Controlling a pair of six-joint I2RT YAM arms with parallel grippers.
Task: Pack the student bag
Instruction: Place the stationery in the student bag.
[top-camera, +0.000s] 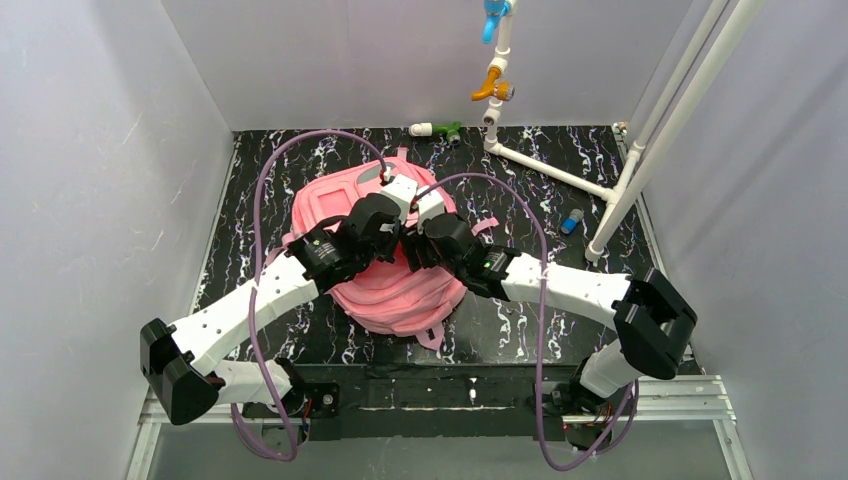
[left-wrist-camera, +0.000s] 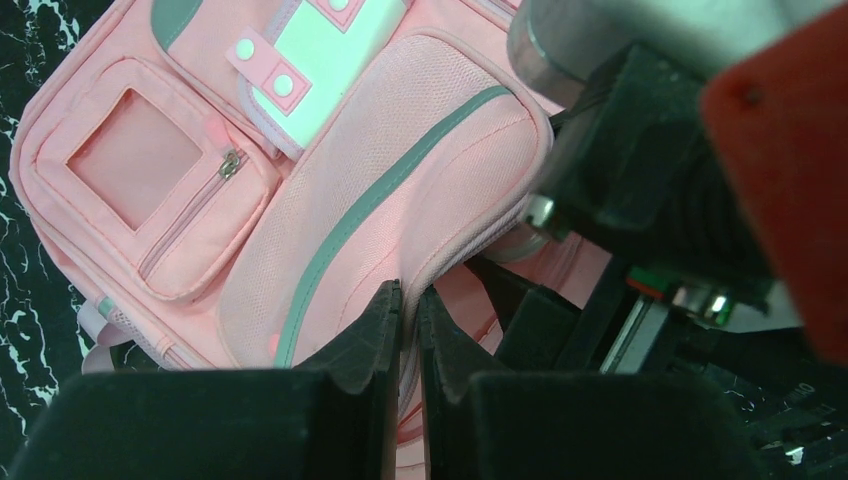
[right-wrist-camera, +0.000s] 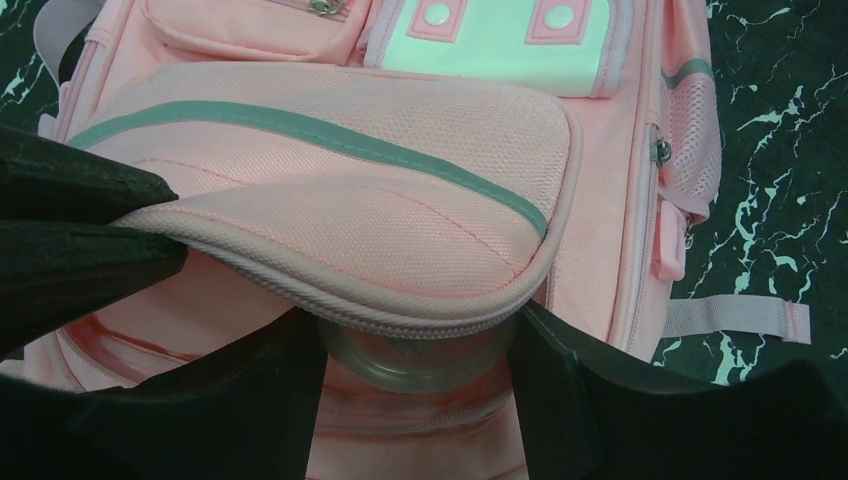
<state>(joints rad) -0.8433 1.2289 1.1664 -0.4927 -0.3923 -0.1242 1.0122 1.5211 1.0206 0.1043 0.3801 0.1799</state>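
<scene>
1. Right wrist view: our right claw (right-wrist-camera: 415, 325) stands partly open, its fingers pressed against both sides of a clear round container (right-wrist-camera: 415, 358) tucked under the bag's flap (right-wrist-camera: 350, 200).
2. Our left claw (left-wrist-camera: 410, 300) is closed, pinching that flap's piped edge and holding it raised.
3. We see the student bag (top-camera: 400, 290) lying mid-way across the table (top-camera: 480, 335), between both arms.
4. Farther up sits a pale mint patch (right-wrist-camera: 490, 40) with mint studs on pink tabs; we can read no lettering on it.
</scene>
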